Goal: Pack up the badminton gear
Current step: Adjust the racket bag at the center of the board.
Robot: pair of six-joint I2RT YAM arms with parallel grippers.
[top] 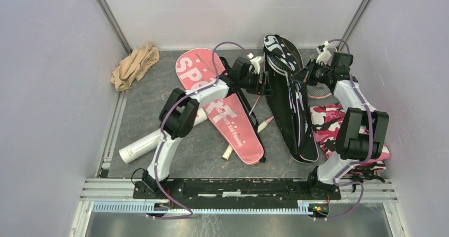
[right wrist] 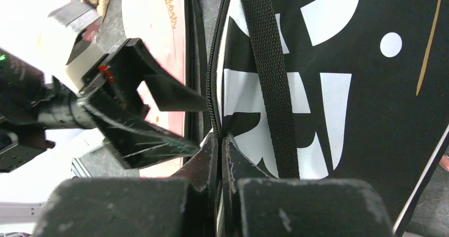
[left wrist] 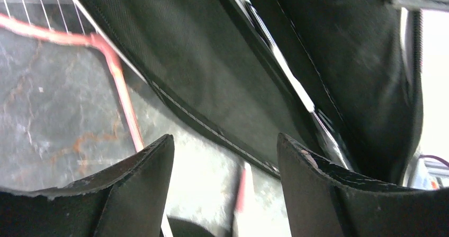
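The black SPORT bag [top: 290,102] lies at centre right, its left edge lifted. My right gripper [top: 296,77] is shut on that bag's zipper edge [right wrist: 219,139]; the bag's white lettering [right wrist: 328,25] fills the right wrist view. My left gripper [top: 263,82] is open and empty at the bag's left edge, under the raised flap [left wrist: 227,73]; it also shows in the right wrist view [right wrist: 159,120]. A pink racket frame [left wrist: 119,83] lies on the floor below it. The pink SPORT bag [top: 222,107] lies at centre left. The white tube [top: 153,140] lies lower left. No shuttlecocks are in view.
A beige cloth [top: 135,65] sits in the back left corner. A pink camouflage cloth [top: 331,123] lies under my right arm. White racket handles [top: 227,152] poke out beside the pink bag. Walls close in on both sides.
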